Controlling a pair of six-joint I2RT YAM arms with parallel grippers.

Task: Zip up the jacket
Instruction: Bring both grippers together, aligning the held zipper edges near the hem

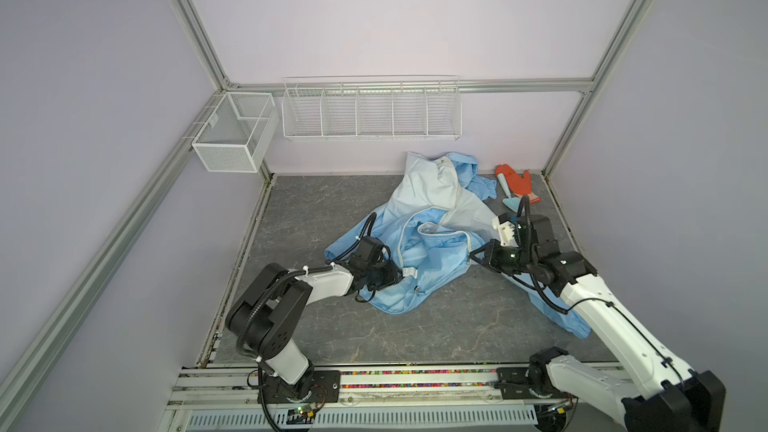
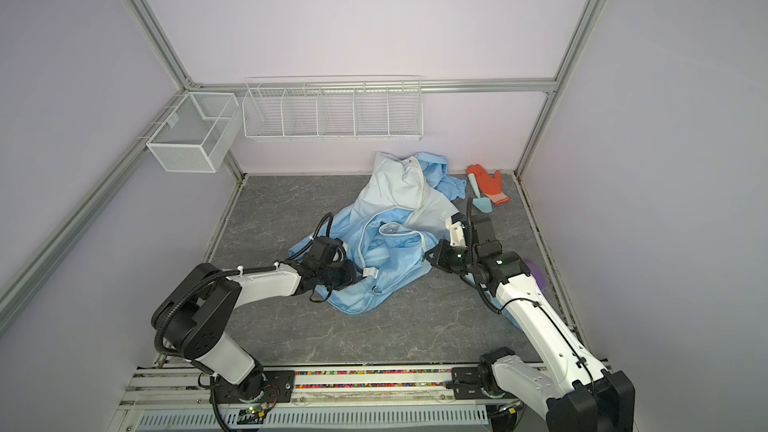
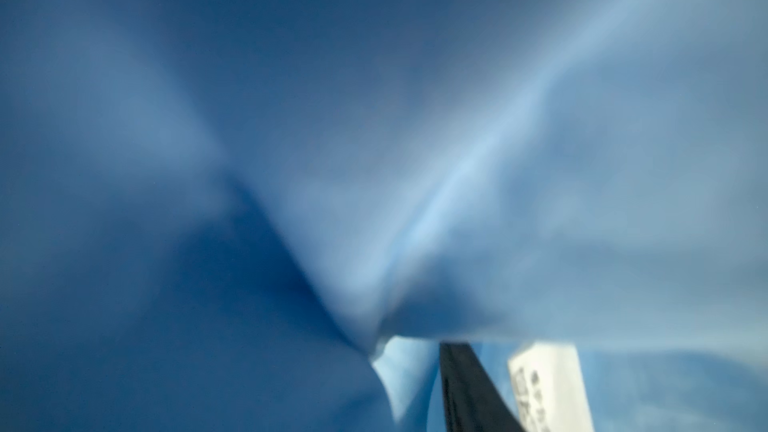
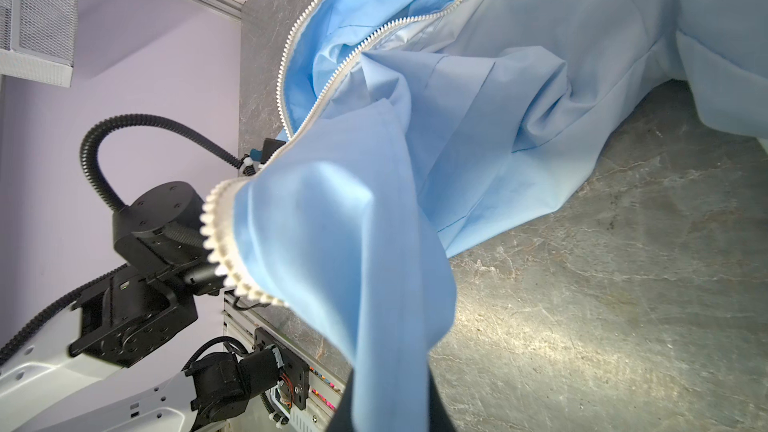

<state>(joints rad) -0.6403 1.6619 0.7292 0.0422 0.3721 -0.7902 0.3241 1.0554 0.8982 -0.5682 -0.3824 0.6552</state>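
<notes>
Got the right claw clenched on a blue fold of the jacket, near the white zipper teeth. Left claw's buried in cloth by the white label. Lying crumpled and unzipped on the table. Looks thin, floppy and slippery. Better to grab the stiffer zipper tape than loose cloth.

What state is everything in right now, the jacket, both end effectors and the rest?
jacket: crumpled on the table, unzipped.
zipper: open, tooth rows apart.
right end effector: shut on a raised jacket fold.
left end effector: against the jacket's edge; open or shut unclear.
glove: lying flat at the back.
trowel: lying partly on the glove.
</notes>
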